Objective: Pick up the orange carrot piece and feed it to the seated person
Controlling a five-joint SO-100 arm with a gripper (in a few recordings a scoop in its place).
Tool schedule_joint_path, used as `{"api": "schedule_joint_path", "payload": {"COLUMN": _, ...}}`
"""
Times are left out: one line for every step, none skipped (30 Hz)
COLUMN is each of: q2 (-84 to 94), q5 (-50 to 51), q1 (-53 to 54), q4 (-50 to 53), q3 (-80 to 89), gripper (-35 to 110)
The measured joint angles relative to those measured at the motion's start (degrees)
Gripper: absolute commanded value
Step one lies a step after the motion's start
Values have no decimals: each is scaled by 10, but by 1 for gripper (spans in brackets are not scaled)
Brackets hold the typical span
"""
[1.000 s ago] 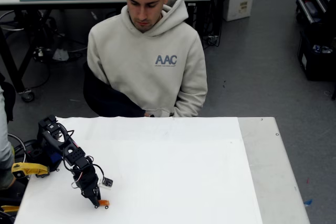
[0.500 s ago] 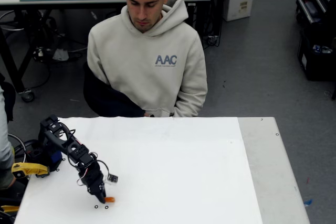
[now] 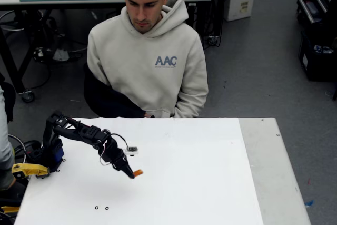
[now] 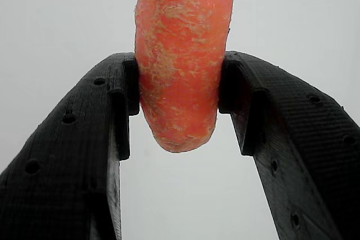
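Observation:
The orange carrot piece (image 3: 138,172) sticks out of the tip of my black gripper (image 3: 132,173), lifted above the white table (image 3: 200,183) left of its middle. In the wrist view the rough orange carrot piece (image 4: 180,54) is clamped between my two black fingers (image 4: 118,105), gripper (image 4: 179,91) shut on it. The seated person (image 3: 147,56), in a beige hoodie with blue "AAC" lettering, sits behind the table's far edge, head bowed toward the table. The carrot is well below and left of the person's face.
A yellow clamp piece (image 3: 29,170) lies by the arm's base (image 3: 50,154) at the table's left edge. A person in grey shows partly at the left border (image 3: 4,146). A bare grey strip (image 3: 274,172) runs along the table's right side.
My arm has lifted the carrot off the table near the front left and swung it up and to the right, toward the table's middle and the seated person.

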Motion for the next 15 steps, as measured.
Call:
{"api": "schedule_joint_path", "payload": {"q2": 0, "q5": 1, "q1": -13, "q4": 0, "q3": -11, "gripper": -3}}
{"api": "schedule_joint_path", "payload": {"q2": 0, "q5": 3, "q1": -27, "q4": 0, "q3": -24, "gripper": -3}}
{"api": "schedule_joint_path", "payload": {"q2": 0, "q5": 3, "q1": -42, "q4": 0, "q3": -34, "gripper": -3}}
{"api": "schedule_joint_path", "payload": {"q2": 0, "q5": 0, "q1": -59, "q4": 0, "q3": -46, "gripper": -3}}
{"api": "schedule_joint_path", "payload": {"q2": 0, "q5": 0, "q1": -75, "q4": 0, "q3": -55, "gripper": -3}}
{"api": "schedule_joint_path", "payload": {"q2": 0, "q5": 0, "q1": -89, "q4": 0, "q3": -65, "gripper": -3}}
{"api": "schedule_joint_path", "payload": {"q2": 0, "q5": 0, "q1": -103, "q4": 0, "q3": -77, "gripper": -3}}
{"api": "schedule_joint_path", "payload": {"q2": 0, "q5": 0, "q1": -113, "q4": 0, "q3": -90, "gripper": -3}}
{"api": "schedule_joint_path", "payload": {"q2": 0, "q5": 0, "q1": -125, "q4": 0, "q3": -101, "gripper": -3}}
{"api": "schedule_joint_path", "payload": {"q2": 0, "q5": 0, "q1": -135, "q4": 0, "q3": -110, "gripper": -3}}
{"api": "schedule_joint_path", "payload": {"q2": 0, "q5": 0, "q1": -148, "q4": 0, "q3": -120, "gripper": -3}}
{"api": "schedule_joint_path", "payload": {"q2": 0, "q5": 0, "q1": -161, "q4": 0, "q3": -128, "gripper": -2}}
{"api": "schedule_joint_path", "payload": {"q2": 0, "q5": 0, "q1": -175, "q4": 0, "q3": -135, "gripper": -2}}
{"api": "schedule_joint_path", "payload": {"q2": 0, "q5": 0, "q1": -190, "q4": 0, "q3": -142, "gripper": -2}}
{"api": "schedule_joint_path", "payload": {"q2": 0, "q5": 0, "q1": -205, "q4": 0, "q3": -150, "gripper": -2}}
